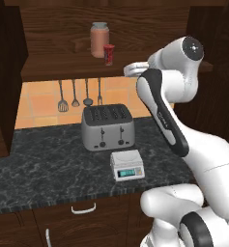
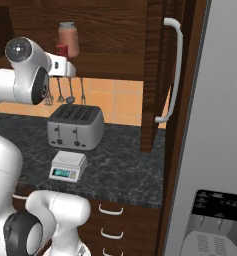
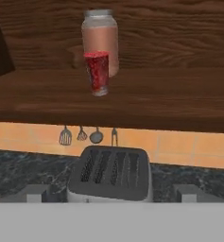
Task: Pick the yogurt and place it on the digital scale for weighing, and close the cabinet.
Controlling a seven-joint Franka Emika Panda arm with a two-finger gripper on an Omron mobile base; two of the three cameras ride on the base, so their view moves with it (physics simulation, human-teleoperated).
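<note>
The yogurt, a small red cup with a dark band, stands near the front of the cabinet's shelf, just in front of a taller pinkish-brown jar. In the hand view the yogurt sits ahead at upper centre, with the jar behind it. My gripper hovers at shelf height, to the right of the cup and short of it. Its fingertips stand wide apart, open and empty. The white digital scale rests on the dark counter in front of the toaster, also seen as the scale. The cabinet door stands open.
A silver four-slot toaster sits behind the scale. Several utensils hang on the orange tiled wall below the shelf. The open left door flanks the shelf. A grey fridge stands at the right. Drawers lie under the counter.
</note>
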